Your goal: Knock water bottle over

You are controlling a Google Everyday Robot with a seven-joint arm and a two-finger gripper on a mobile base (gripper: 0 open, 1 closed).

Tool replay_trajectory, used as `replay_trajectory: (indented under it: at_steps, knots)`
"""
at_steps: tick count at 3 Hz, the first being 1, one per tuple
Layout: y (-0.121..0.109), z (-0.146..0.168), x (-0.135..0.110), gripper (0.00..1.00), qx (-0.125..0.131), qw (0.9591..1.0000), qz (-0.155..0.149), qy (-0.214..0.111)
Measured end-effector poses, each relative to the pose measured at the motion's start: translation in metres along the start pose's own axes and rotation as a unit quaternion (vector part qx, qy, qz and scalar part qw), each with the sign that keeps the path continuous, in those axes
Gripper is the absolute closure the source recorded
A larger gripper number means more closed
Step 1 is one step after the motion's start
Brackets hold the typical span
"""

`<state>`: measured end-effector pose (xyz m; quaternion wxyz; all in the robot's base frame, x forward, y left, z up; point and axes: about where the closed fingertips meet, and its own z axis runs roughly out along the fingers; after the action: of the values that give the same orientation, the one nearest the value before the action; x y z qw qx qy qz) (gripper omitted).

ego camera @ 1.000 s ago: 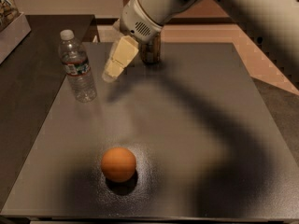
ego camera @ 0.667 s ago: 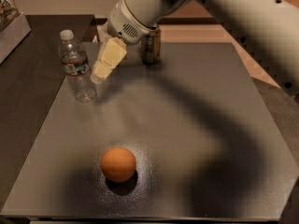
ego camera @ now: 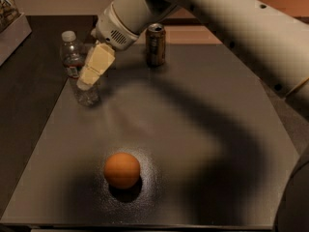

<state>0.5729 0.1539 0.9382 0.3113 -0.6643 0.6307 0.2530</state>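
The water bottle (ego camera: 75,62) is clear ribbed plastic with a white cap and a dark label band. It stands upright near the far left corner of the grey table (ego camera: 203,129). My gripper (ego camera: 88,81) has cream fingers that are wide open. It hangs from the arm coming in from the upper right. Its tip lies right against the bottle's right side and overlaps the lower body in this view. I cannot tell whether it is pressing on the bottle.
A brown-and-silver drink can (ego camera: 155,44) stands at the table's far edge, right of the gripper. An orange (ego camera: 122,170) lies near the front, left of centre. The table's left edge runs just past the bottle, with a darker surface (ego camera: 29,91) beyond.
The gripper has moved left and down from near the can to the bottle's right side. The bottle stands where it was.
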Motion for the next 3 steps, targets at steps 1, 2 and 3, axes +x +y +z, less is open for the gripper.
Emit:
replay_trajectory:
  at_steps: [1, 2, 3]
  knots:
    - [-0.0105, 0.0079, -0.0055, 0.0, 0.01, 0.9999, 0.007, -0.011]
    - [-0.0151, 0.0123, -0.0096, 0.17, 0.011, 0.9997, 0.009, -0.018]
    - [-0.0144, 0.013, -0.0103, 0.4, 0.008, 0.9997, 0.012, -0.02]
